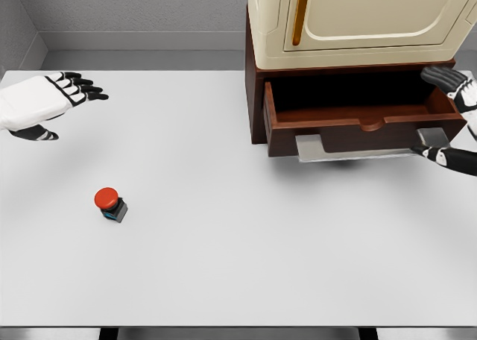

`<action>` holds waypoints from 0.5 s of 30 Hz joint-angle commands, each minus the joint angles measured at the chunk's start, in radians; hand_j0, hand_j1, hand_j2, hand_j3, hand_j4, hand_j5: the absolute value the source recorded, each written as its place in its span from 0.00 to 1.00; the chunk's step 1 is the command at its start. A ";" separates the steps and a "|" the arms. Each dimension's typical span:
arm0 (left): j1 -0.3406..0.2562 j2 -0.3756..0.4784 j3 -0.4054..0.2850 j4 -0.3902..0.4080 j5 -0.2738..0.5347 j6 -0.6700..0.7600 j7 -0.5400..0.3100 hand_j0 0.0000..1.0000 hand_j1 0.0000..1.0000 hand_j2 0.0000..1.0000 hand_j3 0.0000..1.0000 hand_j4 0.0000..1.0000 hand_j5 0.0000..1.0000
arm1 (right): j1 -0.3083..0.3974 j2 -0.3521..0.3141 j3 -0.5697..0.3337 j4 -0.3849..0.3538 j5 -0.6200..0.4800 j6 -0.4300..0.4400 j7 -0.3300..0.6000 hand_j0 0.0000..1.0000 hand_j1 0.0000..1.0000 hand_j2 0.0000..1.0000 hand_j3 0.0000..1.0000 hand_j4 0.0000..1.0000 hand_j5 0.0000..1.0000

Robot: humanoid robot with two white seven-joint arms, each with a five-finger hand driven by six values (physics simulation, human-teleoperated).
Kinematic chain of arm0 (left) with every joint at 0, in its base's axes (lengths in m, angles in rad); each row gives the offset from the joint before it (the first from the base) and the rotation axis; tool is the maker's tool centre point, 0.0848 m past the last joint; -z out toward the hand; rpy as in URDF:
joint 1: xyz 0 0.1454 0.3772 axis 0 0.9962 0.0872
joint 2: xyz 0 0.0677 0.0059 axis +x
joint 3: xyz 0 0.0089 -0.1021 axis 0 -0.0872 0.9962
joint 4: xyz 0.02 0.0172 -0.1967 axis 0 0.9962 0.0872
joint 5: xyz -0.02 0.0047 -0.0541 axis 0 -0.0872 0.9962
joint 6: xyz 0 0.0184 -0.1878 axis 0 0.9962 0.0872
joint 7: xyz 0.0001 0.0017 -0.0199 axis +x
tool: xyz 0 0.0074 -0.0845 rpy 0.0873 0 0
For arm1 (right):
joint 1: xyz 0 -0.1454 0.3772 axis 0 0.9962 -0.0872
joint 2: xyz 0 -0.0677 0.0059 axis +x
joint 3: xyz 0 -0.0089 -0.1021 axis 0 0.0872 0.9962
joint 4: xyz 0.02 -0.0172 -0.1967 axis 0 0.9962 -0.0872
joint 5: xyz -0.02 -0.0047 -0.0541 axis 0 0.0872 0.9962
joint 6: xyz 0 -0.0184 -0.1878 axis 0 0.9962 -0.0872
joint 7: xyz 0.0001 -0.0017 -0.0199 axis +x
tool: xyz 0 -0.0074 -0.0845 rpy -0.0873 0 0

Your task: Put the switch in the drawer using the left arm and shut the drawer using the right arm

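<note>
Down at the lower left of the white surface point(238, 265) sits the red-capped switch point(110, 203), well apart from the left hand point(46, 101) hovering empty, fingers spread, at upper left, while the right hand point(453, 120) spans the open drawer point(358, 120)'s right end, fingers uncurled, gripping nothing.

We are looking at a bare simulated test room, not a lived-in home: a plain white desk point(238, 280) fills the view, grey textured walls point(134, 8) close in behind its far edge, and a cream cabinet point(358, 19) over a brown drawer unit point(257, 94) stands at the far right corner.
</note>
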 commanded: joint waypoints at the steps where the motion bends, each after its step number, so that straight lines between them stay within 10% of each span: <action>1: 0.000 0.009 0.000 -0.004 0.005 0.001 -0.004 1.00 1.00 1.00 1.00 1.00 1.00 | -0.002 0.000 0.004 0.000 -0.004 0.000 -0.003 1.00 1.00 1.00 1.00 1.00 1.00; 15: 0.017 0.109 -0.126 -0.140 -0.064 0.001 -0.030 1.00 1.00 1.00 1.00 1.00 1.00 | 0.006 0.014 0.004 0.000 -0.010 0.000 -0.007 1.00 1.00 1.00 1.00 1.00 1.00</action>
